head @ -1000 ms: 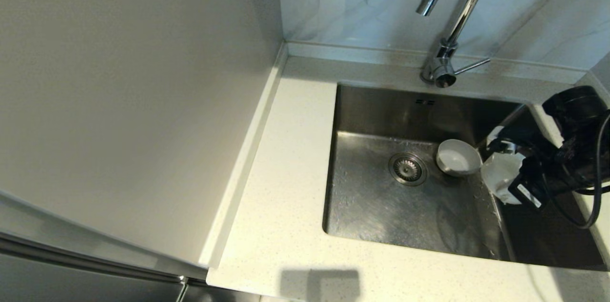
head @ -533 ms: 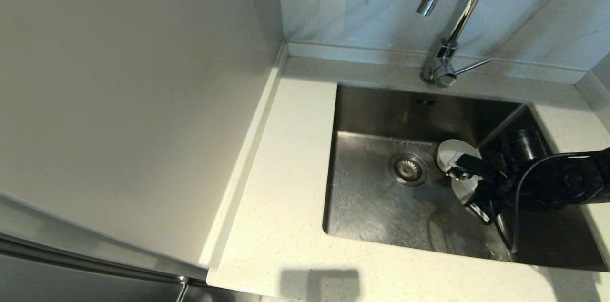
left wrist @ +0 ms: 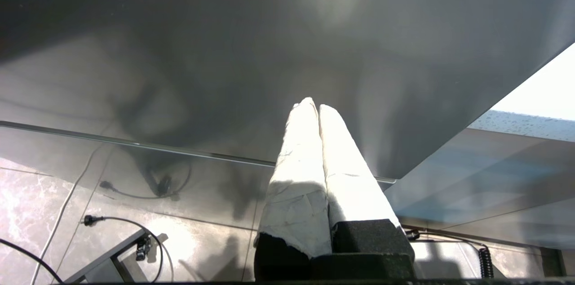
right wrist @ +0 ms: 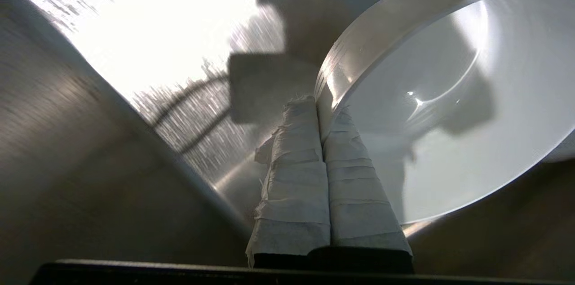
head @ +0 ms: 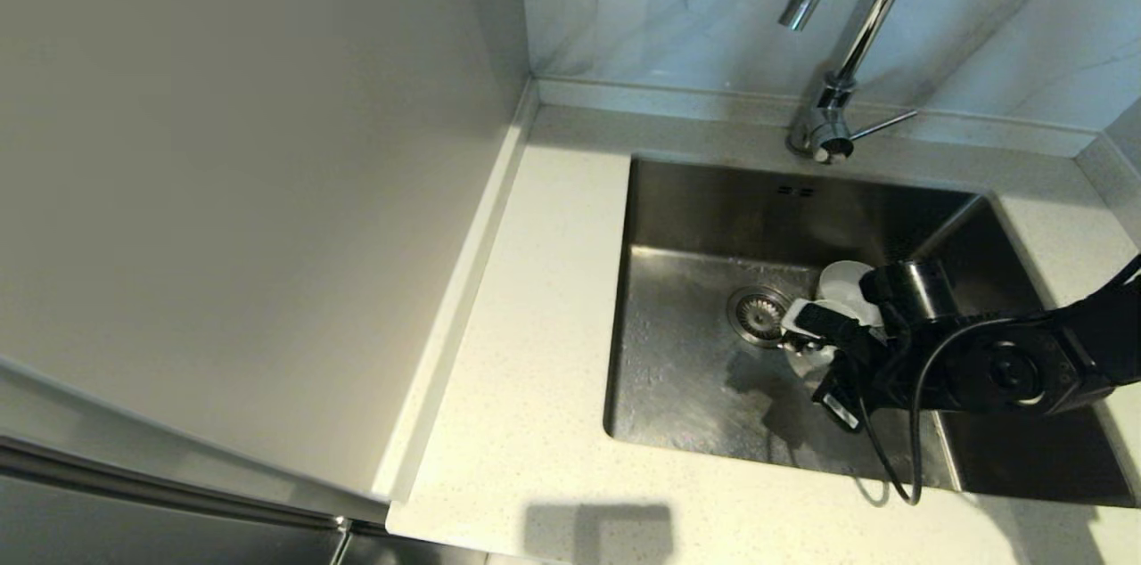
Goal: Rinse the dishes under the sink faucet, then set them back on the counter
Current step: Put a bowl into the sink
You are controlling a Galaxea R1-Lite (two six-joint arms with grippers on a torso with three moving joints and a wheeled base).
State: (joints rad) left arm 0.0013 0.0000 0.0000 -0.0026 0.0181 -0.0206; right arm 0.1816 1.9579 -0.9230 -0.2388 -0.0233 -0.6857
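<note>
One pale bowl [head: 842,282], white or light grey, is inside the sink [head: 695,378] just right of the drain strainer [head: 758,315]. My right gripper [head: 807,324] reaches into the basin from the right and is shut on a second bowl's rim. The right wrist view shows this second bowl [right wrist: 449,109] tilted, its rim pinched between the taped fingers of the right gripper [right wrist: 320,107], one finger inside and one outside. The faucet [head: 856,21] stands behind the basin with no water running. The left gripper [left wrist: 313,106] is shut on nothing, beside a grey cabinet. The other bowl rests in the sink behind the held one.
The faucet's side lever [head: 882,124] points right. The counter [head: 535,324] runs along the sink's left and front. A tall grey cabinet side [head: 250,173] walls off the left. The right arm's cable [head: 891,458] hangs over the sink's front edge.
The right arm, already shut on a bowl's rim, carried it left and down from the sink's right side toward the drain. The bowl now sits tilted and partly hidden behind the wrist.
</note>
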